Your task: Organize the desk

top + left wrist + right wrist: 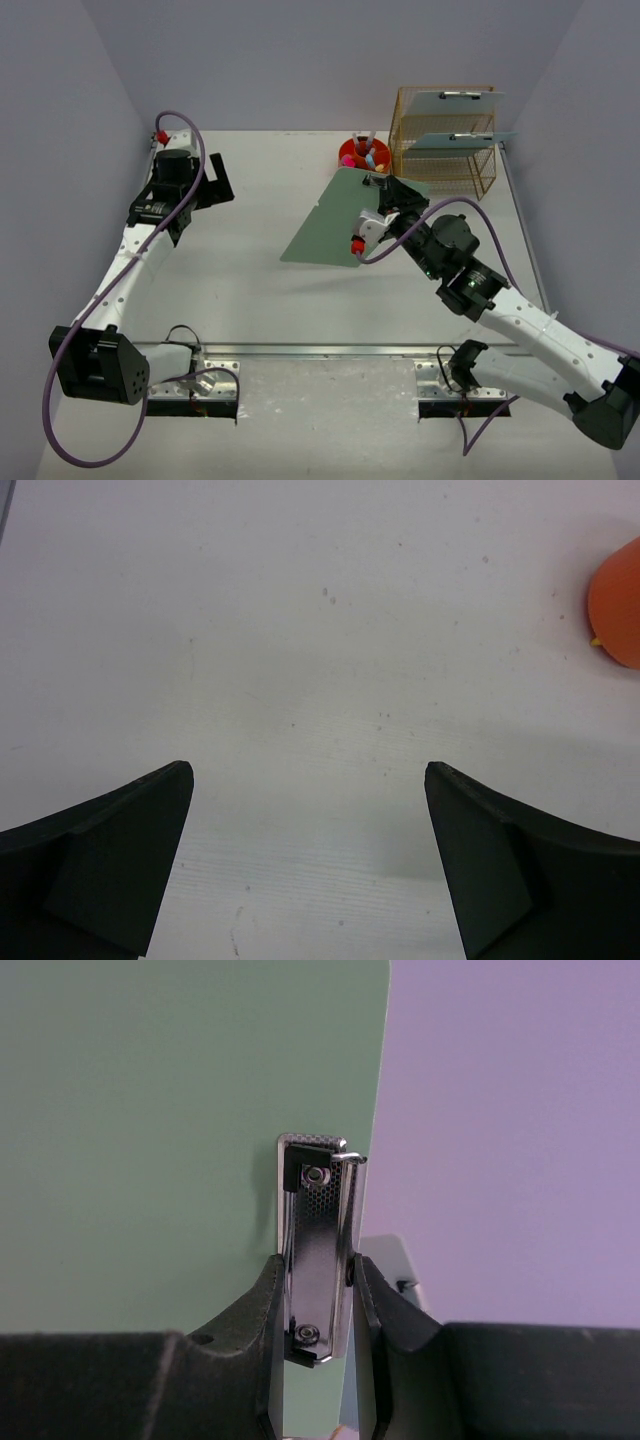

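The right gripper (388, 193) holds a green clipboard (325, 225) by its clip end, tilted above the desk (260, 300). A gold wire rack (470, 172) stands just behind, with a red bowl (349, 152) beside it.

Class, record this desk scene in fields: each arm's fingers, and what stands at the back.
Right fingers: shut on the silver metal clip of the flat pale green clipboard
Left fingers: open, empty, over the white desk
Gold wire rack: far right, holding two pale blue clipboards
Red round tub: beside the rack's left
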Controlling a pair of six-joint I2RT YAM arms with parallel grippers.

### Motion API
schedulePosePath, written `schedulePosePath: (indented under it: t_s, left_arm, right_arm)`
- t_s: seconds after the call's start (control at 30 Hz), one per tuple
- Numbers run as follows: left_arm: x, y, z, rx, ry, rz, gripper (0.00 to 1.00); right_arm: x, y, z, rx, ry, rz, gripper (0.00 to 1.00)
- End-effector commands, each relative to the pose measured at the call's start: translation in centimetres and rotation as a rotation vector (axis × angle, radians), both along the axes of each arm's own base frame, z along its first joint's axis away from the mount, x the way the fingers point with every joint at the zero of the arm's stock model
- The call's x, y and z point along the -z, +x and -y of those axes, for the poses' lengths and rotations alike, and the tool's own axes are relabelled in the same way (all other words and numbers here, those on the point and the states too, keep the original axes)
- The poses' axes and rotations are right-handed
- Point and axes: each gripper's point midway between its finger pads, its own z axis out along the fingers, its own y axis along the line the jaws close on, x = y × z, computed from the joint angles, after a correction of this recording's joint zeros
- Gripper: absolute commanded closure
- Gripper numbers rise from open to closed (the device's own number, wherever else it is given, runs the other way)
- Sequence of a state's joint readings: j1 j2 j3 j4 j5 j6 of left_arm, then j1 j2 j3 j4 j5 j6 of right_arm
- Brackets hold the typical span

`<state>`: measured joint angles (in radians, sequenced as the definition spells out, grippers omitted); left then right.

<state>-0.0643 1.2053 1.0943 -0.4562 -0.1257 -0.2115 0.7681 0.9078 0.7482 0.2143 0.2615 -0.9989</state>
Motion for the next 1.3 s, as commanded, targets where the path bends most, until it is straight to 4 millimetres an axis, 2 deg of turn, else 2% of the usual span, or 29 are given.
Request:
schedulePosePath:
  t_s: [0.0, 0.2, 0.3, 0.57, 0.63, 0.73, 0.87, 1.27]
  left_arm:
    - [-3.3, 0.5, 0.6, 0.028, 0.002, 0.100, 0.00]
    - [-3.3, 0.7, 0.8, 0.031, 0.001, 0.108, 0.00]
    - [-3.2, 0.7, 0.7, 0.029, 0.009, 0.105, 0.00]
    - [-2.9, 0.8, 0.6, 0.030, 0.013, 0.107, 0.00]
    - [-2.8, 0.9, 0.7, 0.031, 0.013, 0.106, 0.00]
    - [-2.9, 1.0, 0.7, 0.034, 0.011, 0.107, 0.00]
    - [-2.8, 1.1, 0.9, 0.038, 0.005, 0.105, 0.00]
    - [-2.8, 1.2, 0.9, 0.035, 0.011, 0.104, 0.00]
  right_arm:
    - [-5.2, 0.4, 0.5, -0.014, -0.045, 0.193, 1.00]
    - [-6.8, 4.1, 2.7, 0.068, -0.142, 0.281, 1.00]
    - [-7.8, 5.2, 3.4, 0.076, -0.192, 0.328, 1.00]
    - [-10.2, 6.0, 5.6, 0.097, -0.269, 0.420, 1.00]
    - [-10.8, 6.2, 6.9, 0.115, -0.281, 0.436, 1.00]
    - [-11.6, 6.3, 7.7, 0.110, -0.285, 0.452, 1.00]
    - [-12.6, 7.0, 10.2, 0.131, -0.305, 0.471, 1.00]
    - [-13.9, 9.3, 15.4, 0.166, -0.369, 0.522, 1.00]
